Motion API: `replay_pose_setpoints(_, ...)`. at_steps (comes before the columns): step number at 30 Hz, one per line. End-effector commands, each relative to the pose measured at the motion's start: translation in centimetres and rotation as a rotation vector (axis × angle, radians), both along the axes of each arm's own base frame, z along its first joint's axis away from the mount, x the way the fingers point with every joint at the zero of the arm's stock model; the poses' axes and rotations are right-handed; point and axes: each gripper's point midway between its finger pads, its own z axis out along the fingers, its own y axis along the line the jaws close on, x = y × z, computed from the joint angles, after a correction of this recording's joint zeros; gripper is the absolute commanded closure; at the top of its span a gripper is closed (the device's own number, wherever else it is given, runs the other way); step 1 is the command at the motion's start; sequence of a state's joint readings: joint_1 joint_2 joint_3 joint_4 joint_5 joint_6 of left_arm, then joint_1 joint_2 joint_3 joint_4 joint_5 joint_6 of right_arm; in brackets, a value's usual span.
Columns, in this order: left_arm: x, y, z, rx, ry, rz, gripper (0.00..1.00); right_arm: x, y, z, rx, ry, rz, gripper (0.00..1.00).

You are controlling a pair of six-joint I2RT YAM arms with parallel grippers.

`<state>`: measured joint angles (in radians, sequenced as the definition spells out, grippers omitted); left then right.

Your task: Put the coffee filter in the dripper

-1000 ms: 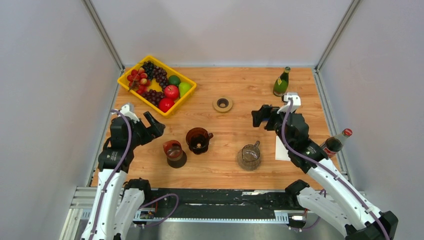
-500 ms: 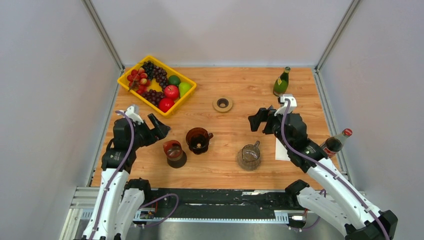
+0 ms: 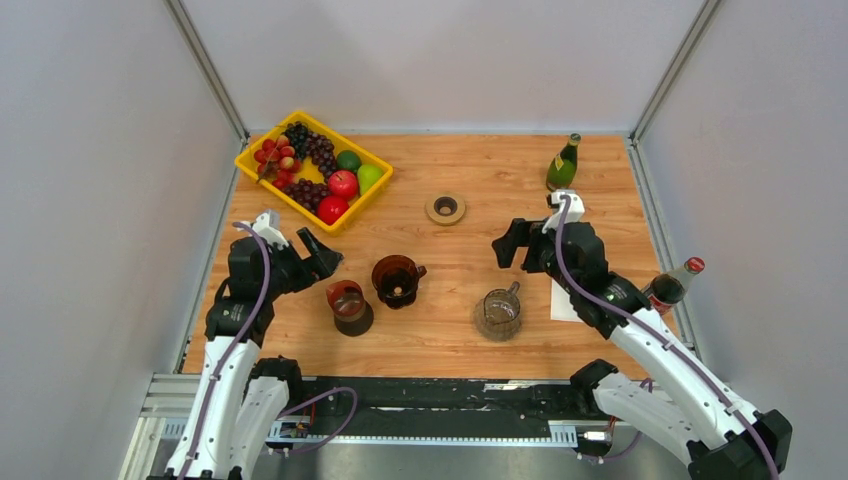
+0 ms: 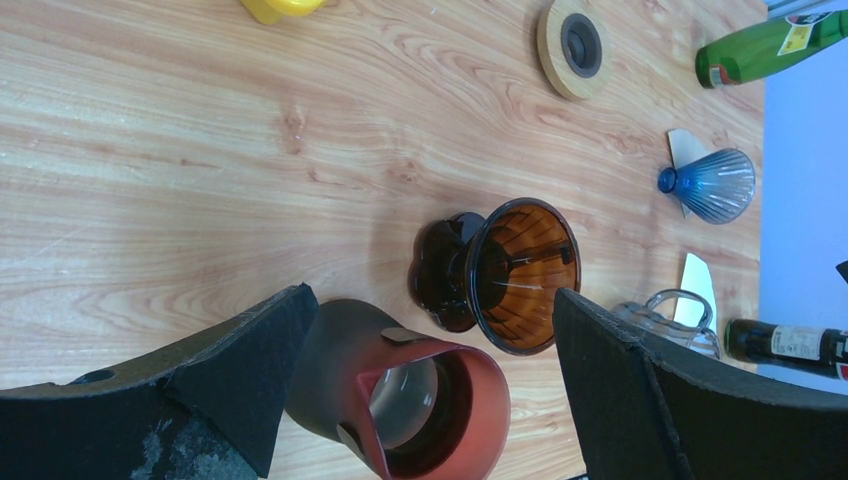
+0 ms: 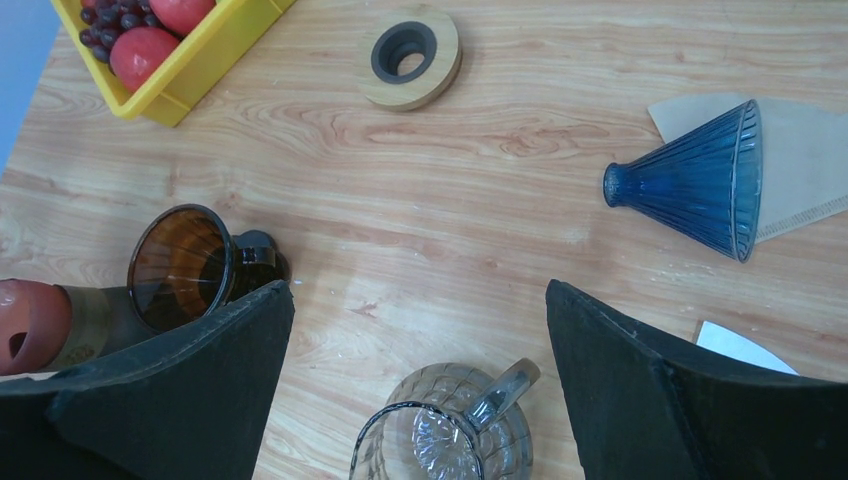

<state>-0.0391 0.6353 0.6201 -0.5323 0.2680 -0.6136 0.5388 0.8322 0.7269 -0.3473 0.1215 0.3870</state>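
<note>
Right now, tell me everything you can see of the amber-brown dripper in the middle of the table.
The amber-brown dripper is a translucent, glassy-looking cone, ribbed inside, on a darker lobed base, with a small handle pointing right in the top view. It stands upright on the wooden table, mouth up, with no filter in it. The red-rimmed cup stands close beside it, seemingly apart.

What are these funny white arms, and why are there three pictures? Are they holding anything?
They are two robot arms, each ending in a pincer for grabbing. One picture looks down from above; the other two come from wrist cameras, so the black shapes are pincer fingers. On the table: a yellow fruit tray, brown dripper, reddish cup, glass jug, green bottle, cola bottle, wooden ring, and a blue dripper lying sideways on a paper filter. Both the left pincer and right pincer are open, holding nothing.
</note>
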Motion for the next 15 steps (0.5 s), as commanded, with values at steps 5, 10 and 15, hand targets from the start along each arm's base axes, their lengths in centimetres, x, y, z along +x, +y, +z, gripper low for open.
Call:
replay_pose_setpoints(5, 1.1, -0.6, -0.2, -0.031, -0.018, -0.016, 0.0, 1.4, 2.7, 0.4, 0.016, 0.07, 0.076, 0.0)
replay_pose_setpoints(10, 1.2, -1.0, -0.7, -0.045, -0.007, -0.031, 0.0, 4.0, 3.9, -1.1, -0.018, 0.139, 0.052, 0.0)
replay_pose_setpoints(15, 1.3, -1.0, -0.7, -0.044, -0.008, -0.035, 0.0, 7.6, 5.1, -2.6, -0.068, 0.189, 0.003, 0.0)
